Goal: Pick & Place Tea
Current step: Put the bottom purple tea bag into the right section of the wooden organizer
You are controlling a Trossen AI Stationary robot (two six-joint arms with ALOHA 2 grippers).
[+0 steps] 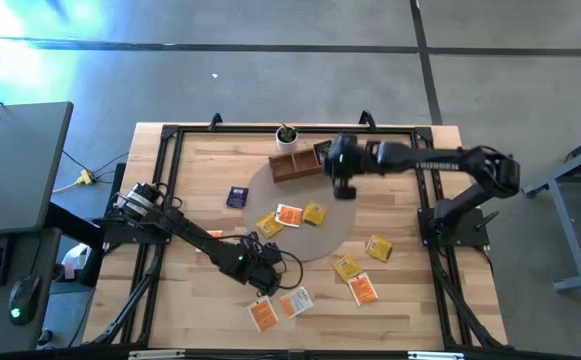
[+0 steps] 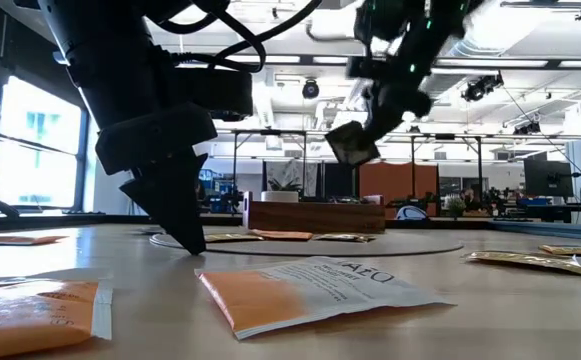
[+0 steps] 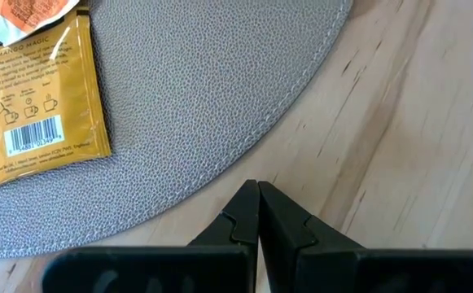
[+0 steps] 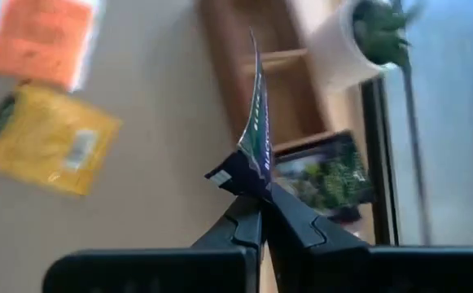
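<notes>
I've got the right end effector (image 4: 262, 195) pinched shut on a dark purple flat tea sachet (image 4: 256, 122), edge-up above the brown wooden compartment tray (image 1: 295, 165) for dropping in; left end effector (image 3: 258, 195) closed, empty, near the grey mat's edge.

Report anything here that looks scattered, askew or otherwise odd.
Tea sachets lie strewn loose: several on the grey mat, others on the bare table, like the orange sachet and a dark purple sachet lying alone. The right claw pinches a dark sachet by one corner, edge-on near the wooden tray.
</notes>
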